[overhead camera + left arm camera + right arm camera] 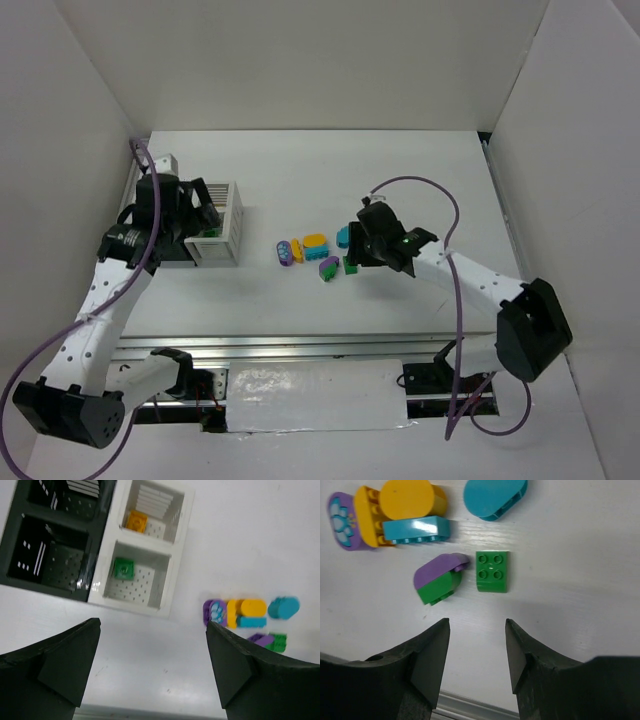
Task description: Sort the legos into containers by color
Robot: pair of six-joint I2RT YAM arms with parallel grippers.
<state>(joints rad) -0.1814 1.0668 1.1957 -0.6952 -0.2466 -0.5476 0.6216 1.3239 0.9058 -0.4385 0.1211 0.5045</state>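
**Top view:** The left hand is over the white container at the left. The right hand is low beside the loose legos at mid-tabletop. White walls stand on three sides.

**Left wrist view:** The hand is released, jaws wide and empty. A yellow brick, hidden from above, lies in the white container's far compartment, and a green brick in the near one. The black container adjoins it.

**Right wrist view:** The hand is unclenched, jaws narrowly apart and grasping nothing. It is just short of a green square brick, which lies beside a purple-and-green piece.
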